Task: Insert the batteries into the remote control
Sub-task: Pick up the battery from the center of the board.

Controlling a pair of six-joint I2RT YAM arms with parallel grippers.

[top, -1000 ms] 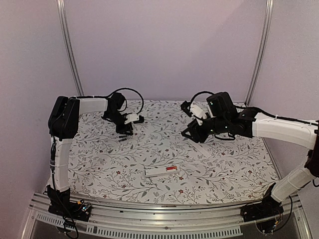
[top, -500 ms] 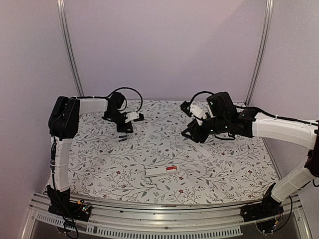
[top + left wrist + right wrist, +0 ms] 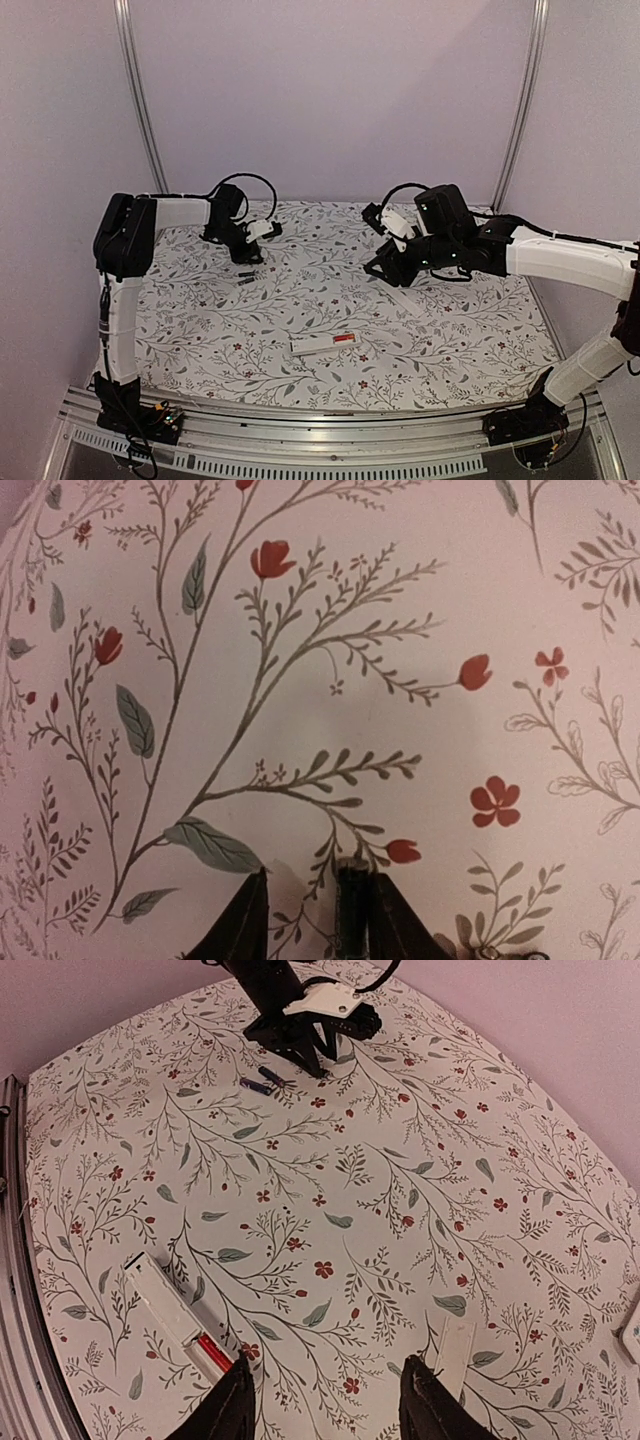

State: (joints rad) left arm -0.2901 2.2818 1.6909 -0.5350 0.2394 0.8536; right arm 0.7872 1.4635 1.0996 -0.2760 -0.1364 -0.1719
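Observation:
The white remote control (image 3: pixel 322 344) lies face down near the front middle, with a red battery (image 3: pixel 345 339) in its open compartment. In the right wrist view the remote (image 3: pixel 160 1300) is at lower left. Two dark batteries (image 3: pixel 245 276) lie on the cloth at the back left, just in front of my left gripper (image 3: pixel 248 254). In the left wrist view that gripper (image 3: pixel 320 875) is open. A dark battery (image 3: pixel 352 910) rests against its right finger, apart from the left finger. My right gripper (image 3: pixel 325 1400) is open and holds nothing, hovering at the back right.
The remote's white cover (image 3: pixel 405 300) lies flat under the right arm, seen beside the right finger (image 3: pixel 452 1348). A flowered cloth (image 3: pixel 450 350) covers the table. A metal rail (image 3: pixel 330 425) runs along the near edge and walls close in the back and sides.
My left gripper has shifted a little toward the back left, away from the two loose batteries. The right arm has not moved.

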